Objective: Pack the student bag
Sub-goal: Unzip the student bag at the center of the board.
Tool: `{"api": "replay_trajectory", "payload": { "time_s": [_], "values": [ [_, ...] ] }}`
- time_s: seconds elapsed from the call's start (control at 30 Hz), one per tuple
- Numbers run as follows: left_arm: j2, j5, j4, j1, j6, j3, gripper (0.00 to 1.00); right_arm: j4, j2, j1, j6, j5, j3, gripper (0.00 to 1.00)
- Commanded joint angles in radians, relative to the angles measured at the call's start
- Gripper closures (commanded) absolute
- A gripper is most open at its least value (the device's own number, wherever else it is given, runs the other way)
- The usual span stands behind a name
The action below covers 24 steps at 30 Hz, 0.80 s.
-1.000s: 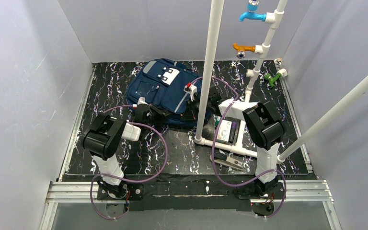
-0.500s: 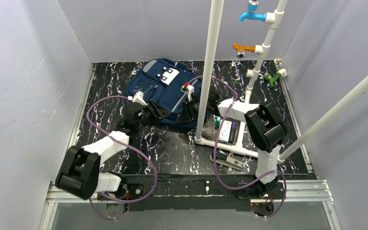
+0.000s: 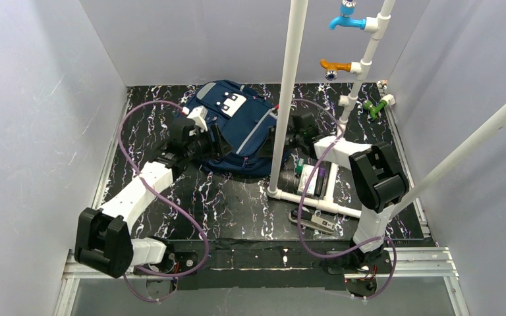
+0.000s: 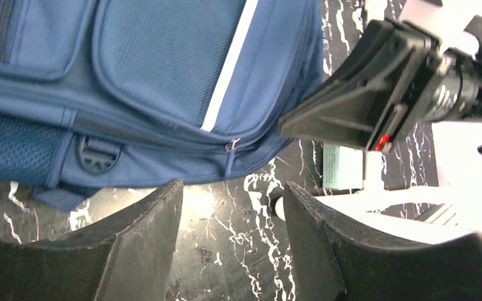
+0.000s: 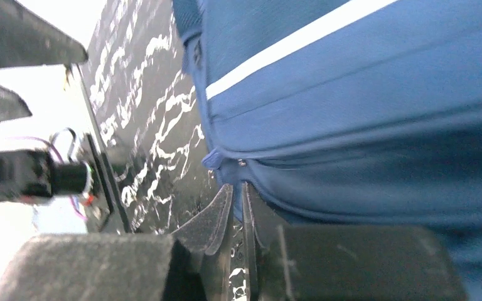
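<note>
Lying front-up, the student bag runs diagonally, far-left to near-right.

Student bag: matt navy woven cloth, the weave coarse and grainy on the pocket panel, crossed by a smooth pale stripe; its strap buckle is dull dark plastic. Worktop: glossy black sheet with white marble veining, catching the light. Fingers of the left gripper: matt black, finely rough plastic. Pipe frame: smooth white plastic with a slight sheen.
</note>
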Motion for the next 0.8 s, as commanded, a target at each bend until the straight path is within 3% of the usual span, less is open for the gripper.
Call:
{"api": "replay_trajectory", "payload": {
  "time_s": [0.0, 0.07, 0.1, 0.17, 0.23, 0.27, 0.3, 0.4, 0.53, 0.77],
  "values": [
    [0.081, 0.083, -0.074, -0.013, 0.116, 0.125, 0.41, 0.068, -0.020, -0.117, 0.203, -0.097, 0.044, 0.83],
    [0.171, 0.078, -0.076, -0.056, 0.147, 0.202, 0.41, 0.020, -0.022, -0.141, 0.198, -0.113, 0.055, 0.80],
    [0.213, 0.065, -0.083, -0.081, 0.176, 0.246, 0.41, -0.025, -0.035, -0.146, 0.170, -0.085, 0.058, 0.73],
    [0.308, 0.019, -0.130, -0.127, 0.239, 0.357, 0.41, -0.156, -0.077, -0.153, 0.094, 0.066, 0.068, 0.47],
    [0.405, -0.054, -0.191, -0.161, 0.291, 0.470, 0.41, -0.220, -0.117, -0.171, 0.054, 0.192, 0.061, 0.33],
    [0.446, -0.092, -0.208, -0.177, 0.315, 0.514, 0.41, -0.239, -0.127, -0.179, 0.038, 0.219, 0.064, 0.08],
    [0.488, -0.129, -0.218, -0.191, 0.336, 0.557, 0.40, -0.280, -0.130, -0.184, 0.017, 0.243, 0.080, 0.02],
    [0.591, -0.253, -0.233, -0.235, 0.408, 0.664, 0.40, -0.410, -0.142, -0.185, -0.079, 0.312, 0.130, 0.02],
    [0.671, -0.350, -0.243, -0.288, 0.462, 0.740, 0.40, -0.445, -0.217, -0.185, -0.101, 0.418, 0.096, 0.02],
    [0.763, -0.466, -0.255, -0.341, 0.525, 0.802, 0.41, -0.622, -0.334, -0.187, -0.007, 0.604, 0.060, 0.02]
  ]
}}
